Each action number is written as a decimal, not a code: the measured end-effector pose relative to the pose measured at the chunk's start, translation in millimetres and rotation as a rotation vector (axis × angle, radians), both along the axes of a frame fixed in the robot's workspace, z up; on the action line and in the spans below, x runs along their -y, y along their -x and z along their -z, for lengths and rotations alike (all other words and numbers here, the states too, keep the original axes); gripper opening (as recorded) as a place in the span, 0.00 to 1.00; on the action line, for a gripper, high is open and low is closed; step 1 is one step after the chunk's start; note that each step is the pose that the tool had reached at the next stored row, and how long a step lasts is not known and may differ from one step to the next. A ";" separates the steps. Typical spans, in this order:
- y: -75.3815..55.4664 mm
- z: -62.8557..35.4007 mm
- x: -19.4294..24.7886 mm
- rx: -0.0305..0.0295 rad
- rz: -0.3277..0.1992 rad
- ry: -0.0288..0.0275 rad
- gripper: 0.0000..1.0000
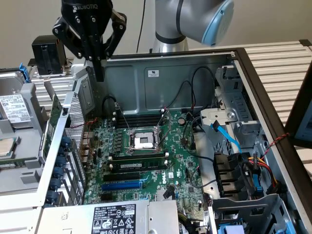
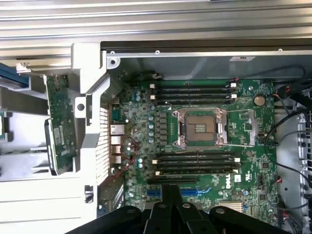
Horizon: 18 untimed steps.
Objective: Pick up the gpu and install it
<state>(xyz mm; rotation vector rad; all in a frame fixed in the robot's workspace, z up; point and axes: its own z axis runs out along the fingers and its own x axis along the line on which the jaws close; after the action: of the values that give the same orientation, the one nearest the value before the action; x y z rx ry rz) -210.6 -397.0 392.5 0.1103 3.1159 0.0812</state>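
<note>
I see the black two-fingered pincer (image 1: 99,74) with its fingers pressed together on nothing. It hangs over the corner of the open grey metal computer case (image 1: 195,73) at the exterior view's left. The gpu, a small green circuit card with a black fan shroud (image 2: 61,117), stands on edge outside that case. It sits just beside the perforated side wall, below the pincer and clear of it.

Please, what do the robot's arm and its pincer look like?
The arm is smooth silver-grey metal with thick rounded joints, and one joint ends in a light blue cap. The pincer is black, built of jointed links with slim fingers, and has white ROBOTIQ lettering on its body.
</note>
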 end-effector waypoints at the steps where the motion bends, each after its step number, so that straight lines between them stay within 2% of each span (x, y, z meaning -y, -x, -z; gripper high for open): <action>1: 3.6 0.0 -2.4 -0.0002 0.000 0.0001 0.11; 5: 14.6 -0.1 -13.5 -0.0019 0.000 0.0002 0.11; 8: 27.4 0.1 -18.7 -0.0025 0.000 0.0001 0.11; 14: 54.8 0.7 -21.8 -0.0060 0.000 0.0001 0.11; 18: 72.7 1.2 -22.7 -0.0116 0.000 0.0002 0.11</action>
<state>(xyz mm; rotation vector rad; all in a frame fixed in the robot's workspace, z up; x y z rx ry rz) -283.3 -374.3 391.4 0.1113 3.1275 0.0806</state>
